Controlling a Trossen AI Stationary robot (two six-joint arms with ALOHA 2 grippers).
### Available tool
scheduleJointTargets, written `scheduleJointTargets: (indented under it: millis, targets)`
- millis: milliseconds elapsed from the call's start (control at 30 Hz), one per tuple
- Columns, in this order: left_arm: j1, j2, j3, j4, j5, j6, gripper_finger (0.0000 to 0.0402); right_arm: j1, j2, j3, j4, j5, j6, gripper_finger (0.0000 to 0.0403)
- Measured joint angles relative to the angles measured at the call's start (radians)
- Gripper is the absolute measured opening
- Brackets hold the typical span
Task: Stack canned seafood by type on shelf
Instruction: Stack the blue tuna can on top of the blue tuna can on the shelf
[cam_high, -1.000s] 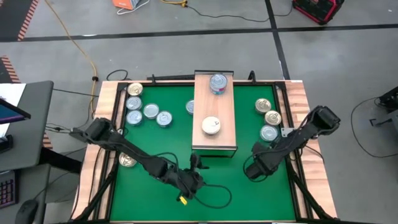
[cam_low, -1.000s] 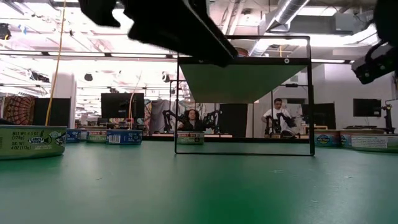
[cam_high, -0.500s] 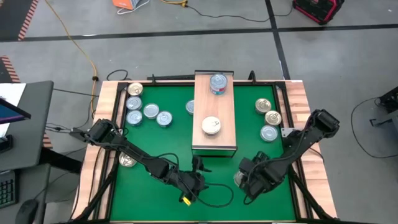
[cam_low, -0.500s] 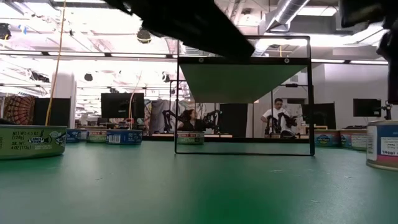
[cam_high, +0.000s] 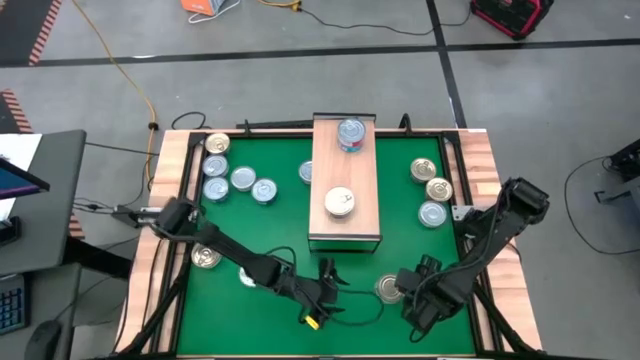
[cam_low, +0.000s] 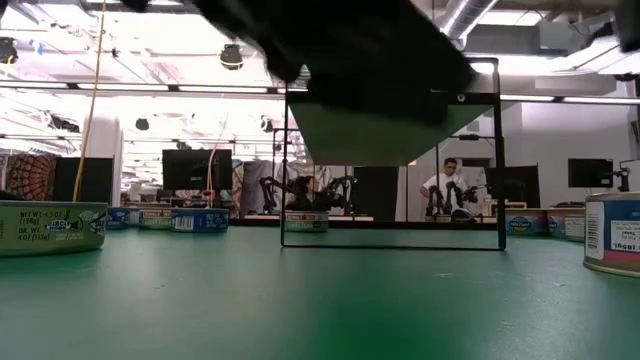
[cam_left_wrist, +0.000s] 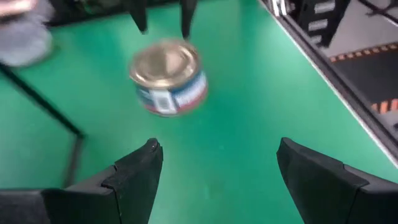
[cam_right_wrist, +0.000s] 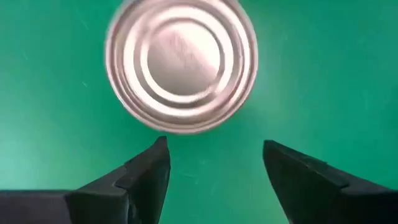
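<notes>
Your right gripper (cam_right_wrist: 211, 168) hangs open just over a lone gold-top can (cam_high: 388, 289) that sits on the green mat (cam_high: 260, 235) in the lower middle of the high view, below the shelf (cam_high: 345, 180). Your left gripper (cam_left_wrist: 217, 168) is open too, with nothing in it, and it sits near the same can, in the lower middle of that view. That is the first danger: the two grippers are close, and if you move both toward the can they can bump. In the right wrist view the can sits past the fingertips (cam_right_wrist: 152, 162), not between them, so if you go straight down a finger may land on the lid and knock the can away. The can is round and smooth, so a grip off to one side can let it slip. The shelf holds a blue-silver can (cam_high: 350, 133) near its top end and a white can (cam_high: 341, 202) near its middle. If you set the gold one on either, the types get mixed. More cans (cam_high: 232, 172) wait in the upper left and others (cam_high: 432, 190) on the right.
</notes>
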Motion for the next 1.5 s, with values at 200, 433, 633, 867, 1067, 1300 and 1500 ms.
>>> scheduleJointTargets:
  millis: [200, 433, 633, 867, 1067, 1300, 1500]
  targets:
    - [0.02, 0.101, 0.068, 0.025, -0.076, 0.003, 0.0302, 0.044, -0.001, -0.086, -0.005, -0.005, 0.062, 0.0292]
    - [0.072, 0.148, 0.12, 0.034, -0.065, -0.025, 0.0302, 0.03, -0.001, -0.152, 0.053, 0.063, 0.061, 0.0292]
    - [0.103, 0.189, 0.144, 0.044, 0.008, -0.049, 0.0302, -0.004, -0.002, -0.15, 0.177, 0.121, -0.05, 0.0292]
    - [0.097, 0.2, 0.144, 0.014, 0.04, -0.056, 0.0302, -0.04, -0.002, -0.149, 0.415, 0.167, -0.264, 0.0292]
    - [0.091, 0.201, 0.144, -0.047, 0.039, -0.057, 0.0302, -0.031, -0.002, -0.141, 0.26, 0.133, -0.179, 0.0292]
    - [0.096, 0.201, 0.144, -0.057, 0.031, -0.084, 0.0302, -0.061, -0.002, -0.141, 0.318, 0.129, -0.241, 0.0292]
    - [0.095, 0.201, 0.143, -0.054, 0.041, -0.086, 0.0302, -0.108, 0.031, -0.142, 0.482, 0.116, -0.386, 0.0292]
